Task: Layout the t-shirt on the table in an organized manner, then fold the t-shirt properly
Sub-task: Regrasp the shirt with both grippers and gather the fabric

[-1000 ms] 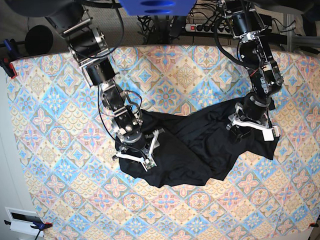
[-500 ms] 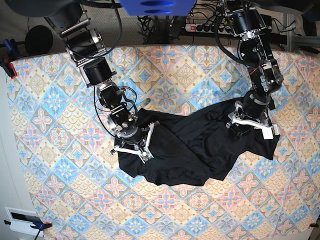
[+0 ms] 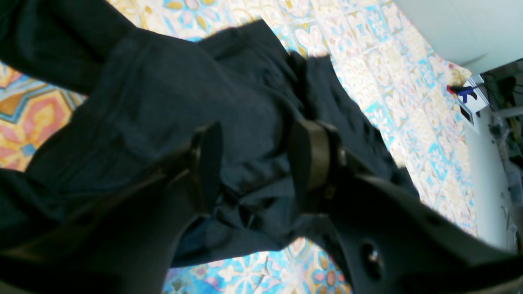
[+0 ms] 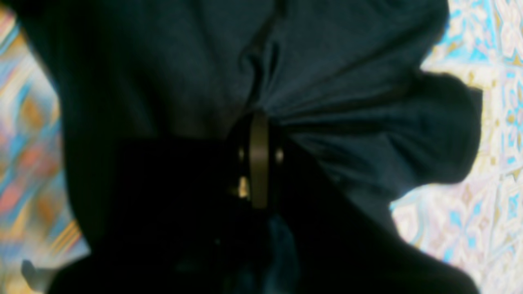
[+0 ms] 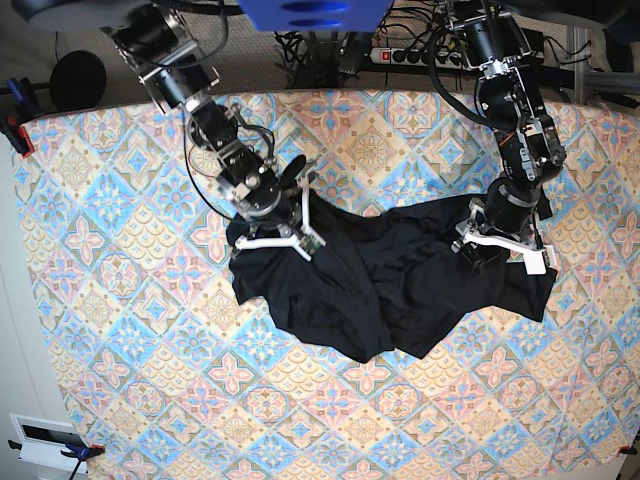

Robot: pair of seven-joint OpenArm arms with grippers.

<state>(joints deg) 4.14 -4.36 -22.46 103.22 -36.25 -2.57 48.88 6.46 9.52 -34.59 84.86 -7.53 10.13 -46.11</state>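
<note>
The black t-shirt (image 5: pixel 390 290) lies crumpled in a wide band across the middle of the patterned table (image 5: pixel 150 330). In the base view my right gripper (image 5: pixel 285 240) sits at the shirt's left end. The right wrist view shows that gripper (image 4: pixel 259 122) shut on the t-shirt (image 4: pixel 347 81), with pleats fanning out from the pinch. My left gripper (image 5: pixel 503 252) hangs above the shirt's right part. In the left wrist view its fingers (image 3: pixel 208 163) stand apart over bunched cloth (image 3: pixel 163 90), so the left gripper (image 3: pixel 259 159) is open.
A power strip (image 5: pixel 400 55) and cables lie behind the table's far edge. A round black object (image 5: pixel 75 80) sits off the table at the far left. Clamps (image 5: pixel 15 130) hold the cloth at the left edge. A white device (image 5: pixel 45 440) sits at the near left corner.
My right gripper has shut on the shirt's left end and pulled it toward the far side of the table, dragging the cloth with it. The left arm has stayed in place.
</note>
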